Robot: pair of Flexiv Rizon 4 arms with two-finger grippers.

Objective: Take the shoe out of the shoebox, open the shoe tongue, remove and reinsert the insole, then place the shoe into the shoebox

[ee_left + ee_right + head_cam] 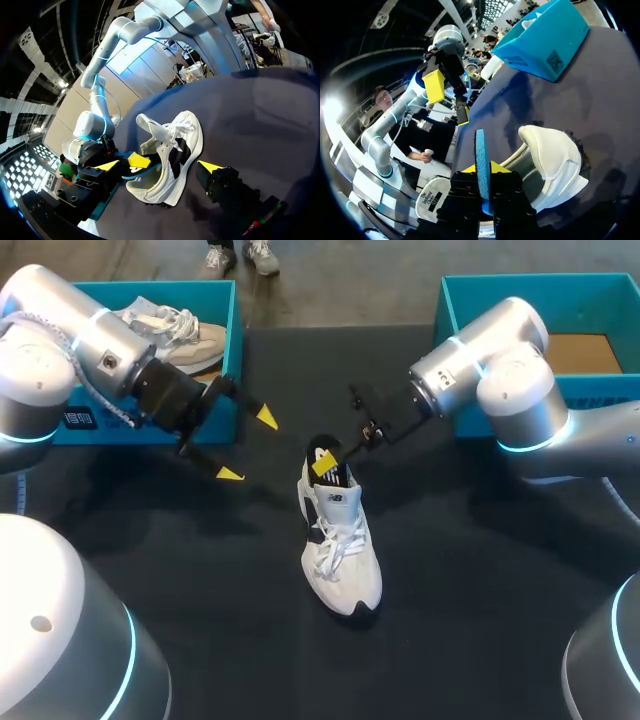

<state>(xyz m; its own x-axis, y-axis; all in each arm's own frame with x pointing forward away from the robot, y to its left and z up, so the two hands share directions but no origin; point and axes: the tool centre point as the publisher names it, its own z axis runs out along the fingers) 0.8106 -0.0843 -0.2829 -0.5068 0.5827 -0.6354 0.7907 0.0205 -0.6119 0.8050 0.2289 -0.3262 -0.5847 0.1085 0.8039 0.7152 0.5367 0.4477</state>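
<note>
Head view: my right gripper (328,464) pinches the insole (481,152) at the heel of the shoe (343,545), lying mid-table with toe at 6 o'clock, apparently to withdraw it, while my left gripper (248,446) hangs spread at the shoe's 10 o'clock, presumably ready to steady it.

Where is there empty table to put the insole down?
Bare black table lies right of the white lace-up sneaker, toward the right blue shoebox, and left of it, under the open left gripper. Crowded at the heel, where the right gripper pinches the blue insole.
</note>
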